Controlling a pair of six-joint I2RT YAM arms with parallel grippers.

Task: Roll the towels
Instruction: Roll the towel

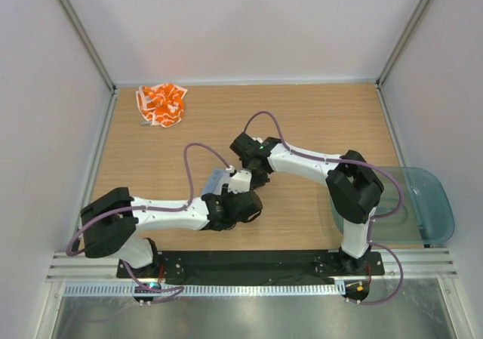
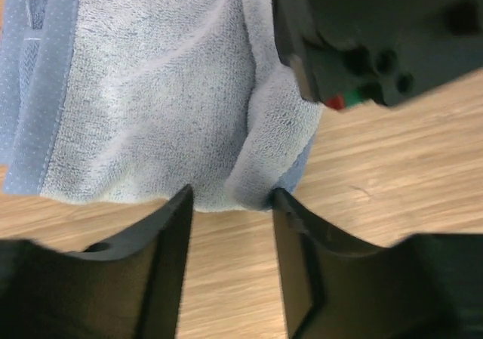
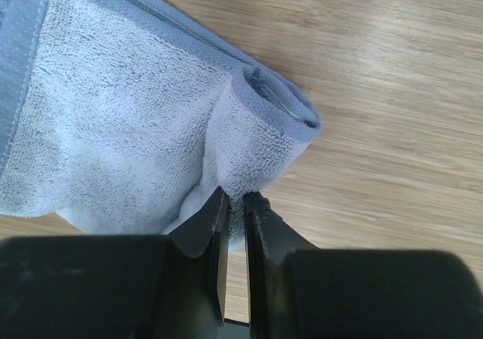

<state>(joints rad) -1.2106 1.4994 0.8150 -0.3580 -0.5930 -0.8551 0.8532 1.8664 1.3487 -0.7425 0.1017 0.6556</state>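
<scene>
The grey-blue towel [image 3: 113,127] lies at the centre of the worktop [image 1: 302,120]. It is flat except for one edge curled into a first short roll, so most of it is left to roll. The orange-patterned towel [image 1: 161,104] sits crumpled at 11 o'clock, well apart, not yet rolled. Your right fingers [image 3: 211,226] are nearly together, clamped on the end of that curled edge. Your left fingers [image 2: 162,241] stand apart at the towel's near edge, one tip apparently touching the fold, gripping nothing.
</scene>
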